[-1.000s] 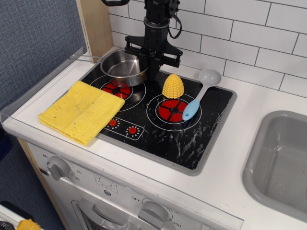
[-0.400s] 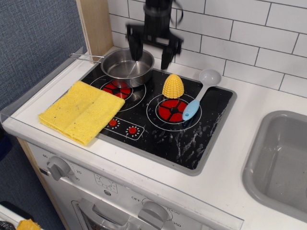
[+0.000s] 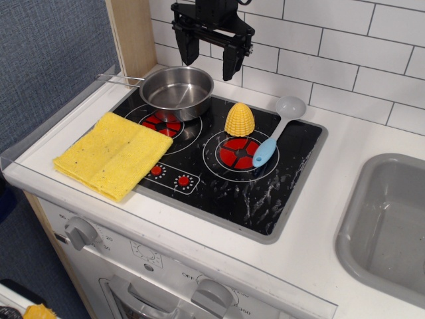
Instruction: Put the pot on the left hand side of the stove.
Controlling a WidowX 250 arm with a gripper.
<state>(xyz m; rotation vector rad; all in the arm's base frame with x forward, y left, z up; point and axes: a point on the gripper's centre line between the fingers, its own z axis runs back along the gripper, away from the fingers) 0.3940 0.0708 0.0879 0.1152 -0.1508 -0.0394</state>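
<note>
The shiny steel pot (image 3: 176,92) sits on the back left part of the black stove (image 3: 265,193), partly over the left burner (image 3: 163,123). Its thin wire handle (image 3: 123,79) points left toward the wooden post. My gripper (image 3: 208,58) hangs above and behind the pot's right rim, open and empty, its two black fingers spread apart and clear of the pot.
A yellow cloth (image 3: 113,153) lies over the stove's left edge. A yellow corn cob (image 3: 240,119) stands behind the right burner, and a blue-handled grey spoon (image 3: 272,133) lies across it. A grey sink (image 3: 392,226) is at the right. White tiled wall behind.
My gripper has let go of the pot and risen from its rim to well above it. The pot now rests on the stove's left side.
</note>
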